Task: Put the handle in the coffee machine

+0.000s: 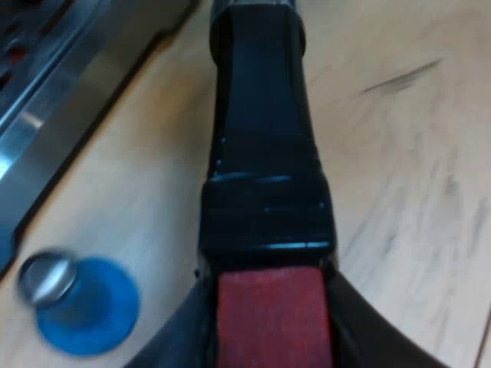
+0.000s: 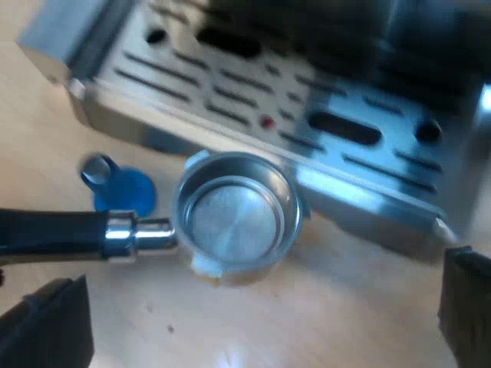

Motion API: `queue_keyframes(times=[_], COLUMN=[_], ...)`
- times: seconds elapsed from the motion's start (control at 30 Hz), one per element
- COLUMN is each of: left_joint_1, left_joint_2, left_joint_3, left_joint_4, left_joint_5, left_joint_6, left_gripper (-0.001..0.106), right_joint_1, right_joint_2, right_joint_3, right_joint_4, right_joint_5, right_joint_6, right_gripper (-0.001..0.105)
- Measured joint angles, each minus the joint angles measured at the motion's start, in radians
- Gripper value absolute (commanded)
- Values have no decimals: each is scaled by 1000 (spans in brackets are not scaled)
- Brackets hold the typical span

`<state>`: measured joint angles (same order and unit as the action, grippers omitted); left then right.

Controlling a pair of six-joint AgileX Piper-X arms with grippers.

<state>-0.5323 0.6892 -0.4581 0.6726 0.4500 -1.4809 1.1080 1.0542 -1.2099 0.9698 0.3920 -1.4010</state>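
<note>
Left tool (image 1: 272, 345): pinched tight on the holder (image 1: 265, 153), one dark finger either side of the handle's red end.
Right tool (image 2: 257, 314): fingers flung wide apart above the table (image 2: 330, 322), gripping nothing right now.
Holder look: round metal basket (image 2: 234, 218), shiny inside, open side up; chrome collar; glossy black handle with a red block at its tip.
Holder place: basket just beside the front edge of the machine (image 2: 330, 130), outside it, not locked in; resting or lifted, cannot tell.
Machine front: brushed steel drip tray, dark slots, one small red spot among them.
Tamper (image 2: 119, 188): blue with a metal end, on the table near the basket and the tray edge.
Table look: pale wood.
Count: two tools, one holder, one tamper, one machine.
</note>
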Motion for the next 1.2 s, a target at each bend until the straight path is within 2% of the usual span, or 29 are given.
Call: queue_keyframes(times=[0.2,0.47,0.77,1.2], left_joint_1=[142,230,274,359], left_joint_2=[0,0,0,0], left_joint_3=[0,0,0,0], left_joint_4=[21,21,21,21], left_joint_5=[24,32,32,34], left_joint_6=[15,39,60,74], left_gripper=[0,0,0,0], right_joint_1=[46,90,189,282], right_joint_2=[0,0,35,254], right_joint_3=[15,112,242,250], right_joint_4=[-119,-271,-586,-840], right_joint_5=[67,120,274,542], right_joint_6=[2,2,2,2], right_gripper=[93,93,93,93])
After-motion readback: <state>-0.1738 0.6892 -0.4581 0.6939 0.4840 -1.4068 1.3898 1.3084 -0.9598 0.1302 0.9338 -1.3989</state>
